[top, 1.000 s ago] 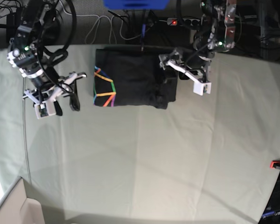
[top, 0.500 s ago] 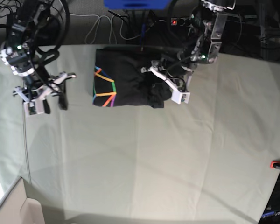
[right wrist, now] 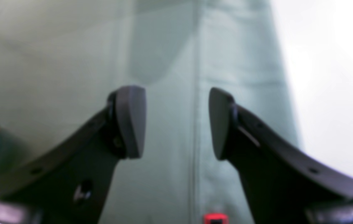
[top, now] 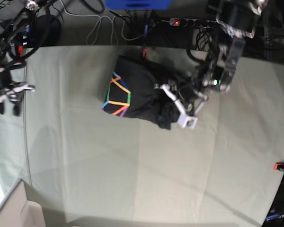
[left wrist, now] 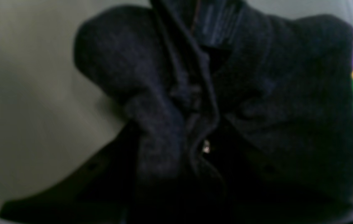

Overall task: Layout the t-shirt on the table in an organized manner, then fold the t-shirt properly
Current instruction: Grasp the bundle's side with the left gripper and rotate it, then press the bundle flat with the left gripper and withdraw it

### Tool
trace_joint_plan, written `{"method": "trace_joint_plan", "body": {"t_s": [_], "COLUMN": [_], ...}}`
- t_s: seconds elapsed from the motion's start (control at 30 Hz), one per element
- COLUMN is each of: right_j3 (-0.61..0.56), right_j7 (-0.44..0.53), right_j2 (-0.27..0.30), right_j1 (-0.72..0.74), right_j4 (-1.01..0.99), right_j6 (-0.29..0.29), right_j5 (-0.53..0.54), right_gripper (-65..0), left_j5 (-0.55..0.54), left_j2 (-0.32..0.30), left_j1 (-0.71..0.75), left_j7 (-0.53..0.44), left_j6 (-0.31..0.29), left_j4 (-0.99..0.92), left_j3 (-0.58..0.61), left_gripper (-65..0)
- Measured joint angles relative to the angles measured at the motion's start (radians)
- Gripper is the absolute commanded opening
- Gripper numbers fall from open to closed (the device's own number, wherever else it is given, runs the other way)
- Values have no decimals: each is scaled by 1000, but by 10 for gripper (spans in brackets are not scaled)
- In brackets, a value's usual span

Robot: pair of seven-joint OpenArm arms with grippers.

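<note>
Two arms in frame. Left gripper (top: 176, 108) jaws buried in bunched t-shirt (top: 139, 92) fabric, clamped on it; pads hidden in blurry left wrist view. T-shirt lies crumpled at the surface's (top: 132, 165) far middle. Right gripper (right wrist: 176, 123) jaws apart, empty, over the pale cloth edge, partly cut off in base view. Cables (top: 109, 26) and a power strip (top: 189, 22) behind.
</note>
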Motion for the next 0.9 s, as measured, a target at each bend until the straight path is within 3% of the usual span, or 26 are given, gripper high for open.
{"method": "trace_joint_plan", "body": {"t_s": [0.2, 0.33, 0.63, 0.83, 0.9], "right_j3": [91, 119, 217, 228, 227], "right_j7": [2, 0, 1, 0, 2], "right_j2": [1, 1, 1, 1, 0], "right_j1": [7, 2, -12, -55, -60], "right_j4": [-1, -3, -4, -5, -5], "right_j6": [1, 1, 1, 1, 1], "right_j5": [2, 2, 3, 2, 2], "right_gripper": [-324, -324, -324, -324, -324], "left_j5": [106, 238, 541, 632, 653], "left_j2": [-24, 19, 212, 258, 258], "left_j1": [-224, -321, -447, -465, -465], "left_j7": [-9, 8, -11, -101, -115], "left_j6": [-5, -3, -18, -11, -11], "left_j4": [-137, -175, -287, -401, -407], "left_j3": [291, 406, 536, 626, 629], "left_gripper": [-649, -649, -649, -643, -597]}}
